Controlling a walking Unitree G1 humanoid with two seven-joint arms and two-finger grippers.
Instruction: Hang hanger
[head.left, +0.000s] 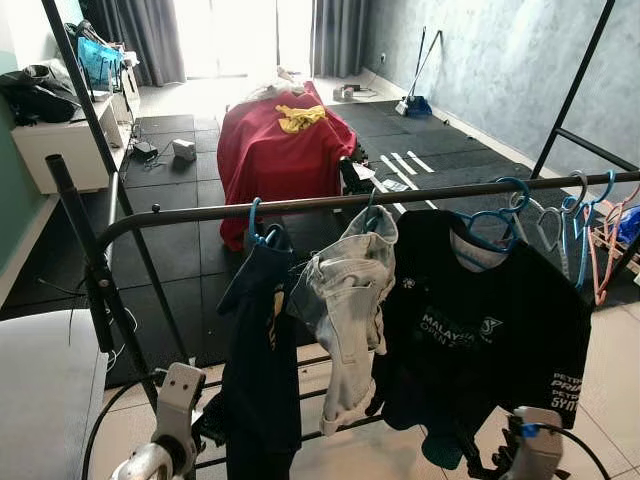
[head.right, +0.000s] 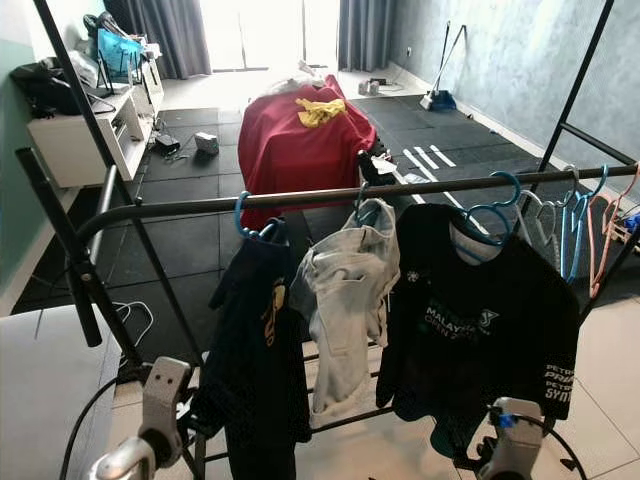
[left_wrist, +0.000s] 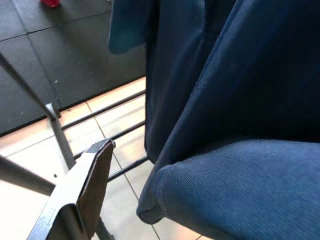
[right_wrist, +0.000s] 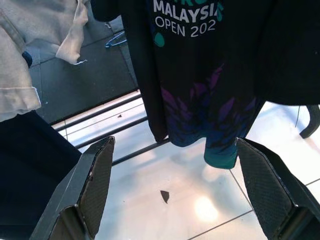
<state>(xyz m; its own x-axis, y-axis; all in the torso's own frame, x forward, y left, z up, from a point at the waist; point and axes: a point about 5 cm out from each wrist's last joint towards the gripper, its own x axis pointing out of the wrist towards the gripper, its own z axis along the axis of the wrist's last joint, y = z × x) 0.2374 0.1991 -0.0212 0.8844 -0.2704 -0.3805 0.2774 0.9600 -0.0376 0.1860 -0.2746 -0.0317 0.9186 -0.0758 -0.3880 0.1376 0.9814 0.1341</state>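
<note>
Black fingers of the right end effector stand wide apart with nothing between them, low in front of the rack, just under the hem of the black printed shirt. The left end effector is also low, close against the dark navy garment. One of its fingers is visible beside the cloth, but the other is covered by fabric, so I cannot tell if it is spread, closed or holding something.

Above them, the dark metal rail runs across the view. Three garments hang from it on blue hangers: the navy one on the robot's left, a pale grey garment in the middle and the black shirt on the right. They hang close together and touch at the sides.

The navy garment's blue hanger has its hook over the rail, so I judge this hanger is already hung. The hook is thin light-blue plastic and looks small on the rail. More empty hangers, blue and pink, hang at the far right end.

The risk I see is the left end effector catching the navy cloth when it moves away. That could pull the hook off the rail or drag the neighbouring garment.
</note>
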